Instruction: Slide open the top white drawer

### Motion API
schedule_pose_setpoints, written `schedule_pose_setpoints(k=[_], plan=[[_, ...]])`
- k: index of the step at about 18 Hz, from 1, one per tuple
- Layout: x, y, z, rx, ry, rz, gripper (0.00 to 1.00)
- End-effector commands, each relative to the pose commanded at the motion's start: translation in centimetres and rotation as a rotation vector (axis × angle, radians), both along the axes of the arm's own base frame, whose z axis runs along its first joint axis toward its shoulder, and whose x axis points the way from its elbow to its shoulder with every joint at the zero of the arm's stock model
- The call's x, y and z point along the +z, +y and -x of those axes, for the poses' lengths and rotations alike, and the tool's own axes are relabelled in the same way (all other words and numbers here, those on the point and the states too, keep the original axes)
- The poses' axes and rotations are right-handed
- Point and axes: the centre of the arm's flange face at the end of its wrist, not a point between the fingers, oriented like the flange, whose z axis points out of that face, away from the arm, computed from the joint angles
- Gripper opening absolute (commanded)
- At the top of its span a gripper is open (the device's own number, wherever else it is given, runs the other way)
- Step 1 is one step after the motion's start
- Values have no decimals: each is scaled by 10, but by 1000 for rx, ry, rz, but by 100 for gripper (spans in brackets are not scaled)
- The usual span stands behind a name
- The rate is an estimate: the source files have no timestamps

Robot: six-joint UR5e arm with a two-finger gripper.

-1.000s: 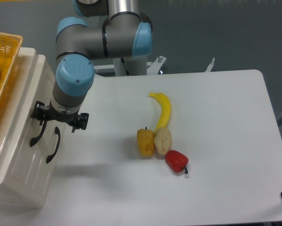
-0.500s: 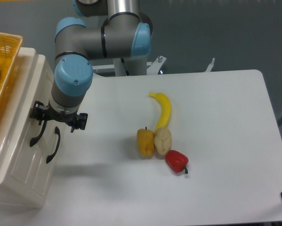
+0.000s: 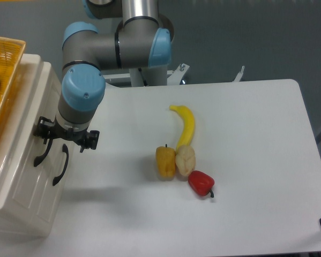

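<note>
Item: the top white drawer [image 3: 29,115], at the left edge of the frame, upper of two in a cream cabinet [image 3: 21,198]; panelled front with a curved black handle [image 3: 42,152], the lower drawer's handle [image 3: 61,165] just to its right in the picture. Condition: the drawer front appears flush with the cabinet, so the opening is judged not yet begun; the whole pull is left to do. Item: the gripper [image 3: 64,138], lower left of centre, hanging from the blue-capped wrist directly over the handle's upper end, its black body touching or nearly touching it. The fingers are spread, not clamped on the handle. Change against the earlier frames: the wrist has crept slightly leftward toward the cabinet; the drawer has not shifted. Other stock, unmoved: yellow basket [image 3: 5,69] atop the cabinet, upper left; banana [image 3: 185,125], yellow pepper [image 3: 165,163], potato [image 3: 185,159] and red pepper [image 3: 201,183] clustered mid-table.
</note>
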Motion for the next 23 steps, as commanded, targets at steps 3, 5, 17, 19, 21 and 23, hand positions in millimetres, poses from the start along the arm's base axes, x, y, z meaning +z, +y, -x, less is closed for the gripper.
schedule_pose_setpoints(k=[3, 5, 17, 19, 21, 23], plan=[[1, 0, 0, -2, 7, -2, 100], [1, -1, 2, -2, 10, -3, 100], [0, 1, 6, -13, 34, -20, 100], [1, -2, 9, -24, 57, -12, 100], [1, -2, 10, -25, 70, -4, 100], [2, -3, 11, -25, 74, -6, 100]])
